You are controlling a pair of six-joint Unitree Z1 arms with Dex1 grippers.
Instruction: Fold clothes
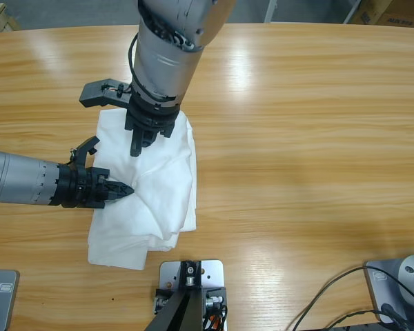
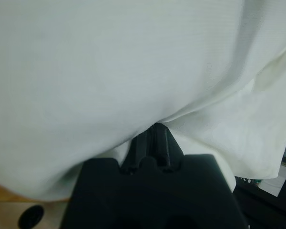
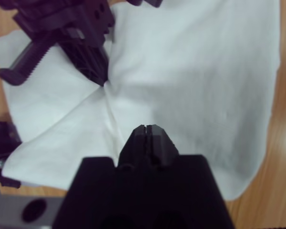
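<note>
White garment (image 1: 162, 207) lies crumpled in a rough rectangle on the wooden table (image 1: 297, 138), left of centre, one corner toward the near edge. Left gripper (image 1: 127, 191), entering from the left edge, has its jaws closed on a fold at the garment's left side, creases radiating from the pinch. Beyond it, right gripper (image 1: 136, 150) points down over the far portion, jaws together, no cloth visibly between them.
</note>
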